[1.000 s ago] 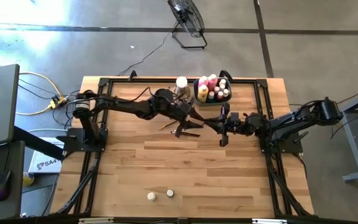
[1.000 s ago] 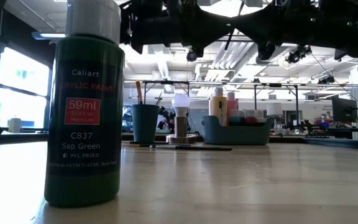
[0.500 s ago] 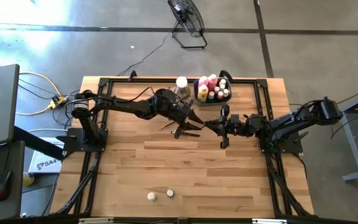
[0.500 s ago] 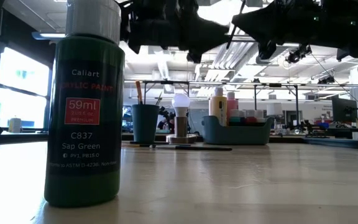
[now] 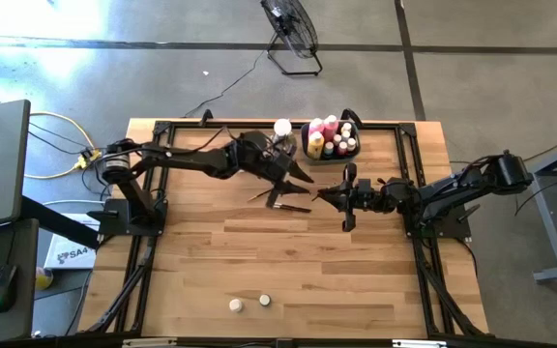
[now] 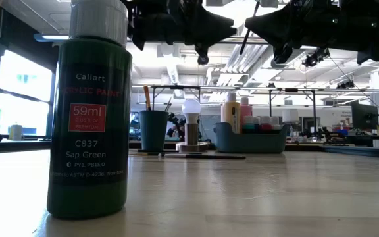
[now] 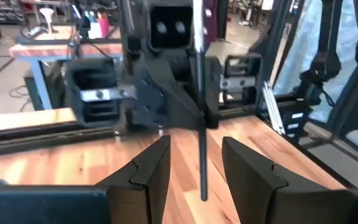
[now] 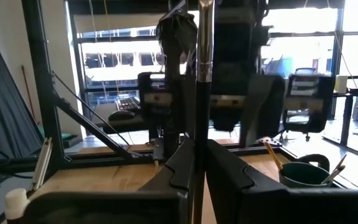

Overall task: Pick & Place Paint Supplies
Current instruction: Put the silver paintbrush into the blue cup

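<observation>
Item: thin dark-handled brush (image 8: 199,124), held upright in the right gripper (image 8: 197,163), fingers pinched together on the handle; in the right wrist view it runs up the centre of the frame, silver ferrule near the top

Handling, judged: light, stiff and slender, smooth enough to pivot or slip in a narrow pinch; best gripped on the handle well below the ferrule, never on the bristles

Position: in the high view the right gripper (image 5: 341,196) sits right of centre, its tip facing the left gripper (image 5: 291,180) close by. In the left wrist view the brush (image 7: 202,112) stands just beyond and between the left gripper's (image 7: 196,163) fingers, which stand apart on nothing

Also listed: another brush (image 5: 280,206) flat on the table (image 5: 288,261) below the left gripper; grey-blue bin (image 5: 329,151) of bottles at upper centre; two small capped pots (image 5: 249,303) at lower centre
</observation>
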Available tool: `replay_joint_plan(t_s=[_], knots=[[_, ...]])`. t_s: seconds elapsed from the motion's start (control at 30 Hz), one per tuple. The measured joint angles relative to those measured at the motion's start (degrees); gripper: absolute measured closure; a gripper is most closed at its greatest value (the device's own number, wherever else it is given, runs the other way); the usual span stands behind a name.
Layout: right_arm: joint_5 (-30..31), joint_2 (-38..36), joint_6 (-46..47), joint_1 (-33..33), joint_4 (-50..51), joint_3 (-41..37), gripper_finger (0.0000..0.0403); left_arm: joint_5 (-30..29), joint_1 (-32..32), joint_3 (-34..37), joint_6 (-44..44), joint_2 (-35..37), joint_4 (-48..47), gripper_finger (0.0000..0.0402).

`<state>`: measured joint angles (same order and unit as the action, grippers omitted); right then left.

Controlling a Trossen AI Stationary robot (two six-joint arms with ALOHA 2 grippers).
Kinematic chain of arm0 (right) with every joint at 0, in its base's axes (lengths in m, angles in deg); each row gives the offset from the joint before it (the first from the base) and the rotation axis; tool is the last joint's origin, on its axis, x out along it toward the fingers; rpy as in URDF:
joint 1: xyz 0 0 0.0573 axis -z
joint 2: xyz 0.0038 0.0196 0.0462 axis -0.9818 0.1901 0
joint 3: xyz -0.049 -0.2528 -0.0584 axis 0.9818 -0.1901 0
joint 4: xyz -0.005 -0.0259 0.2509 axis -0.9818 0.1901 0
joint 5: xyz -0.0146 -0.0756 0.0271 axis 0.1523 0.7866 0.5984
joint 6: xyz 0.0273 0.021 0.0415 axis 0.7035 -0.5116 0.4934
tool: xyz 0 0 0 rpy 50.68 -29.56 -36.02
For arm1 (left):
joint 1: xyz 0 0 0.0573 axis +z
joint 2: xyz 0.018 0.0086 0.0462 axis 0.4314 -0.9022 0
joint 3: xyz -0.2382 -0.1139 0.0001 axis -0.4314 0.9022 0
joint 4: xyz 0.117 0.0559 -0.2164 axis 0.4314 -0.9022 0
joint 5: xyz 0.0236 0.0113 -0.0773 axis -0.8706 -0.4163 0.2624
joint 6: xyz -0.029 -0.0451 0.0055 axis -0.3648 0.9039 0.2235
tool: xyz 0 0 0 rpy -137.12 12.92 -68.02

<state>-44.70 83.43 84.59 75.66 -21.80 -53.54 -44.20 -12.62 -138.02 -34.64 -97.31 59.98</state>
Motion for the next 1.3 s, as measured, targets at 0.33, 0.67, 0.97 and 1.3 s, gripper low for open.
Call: replay_joint_plan(t_s=[0.33,0.67,0.97,1.3], knots=[[0.0,0.0,-0.1,0.0,1.1,0.1,0.0378,-6.2,-2.7,0.0,1.5,0.8,9.6,0.0258],[0.0,0.9,2.8,0.0,3.5,0.1,0.0378,-13.5,-5.9,0.1,1.1,0.6,6.6,0.0258],[-1.3,2.8,4.2,0.0,3.6,0.1,0.0378,-17.4,-5.8,0.1,6.4,0.6,5.4,0.0258],[-1.5,2.9,4.2,0.0,3.5,0.1,0.0378,-16.3,-5.8,0.0,8.7,-2.1,6.5,0.0258]])
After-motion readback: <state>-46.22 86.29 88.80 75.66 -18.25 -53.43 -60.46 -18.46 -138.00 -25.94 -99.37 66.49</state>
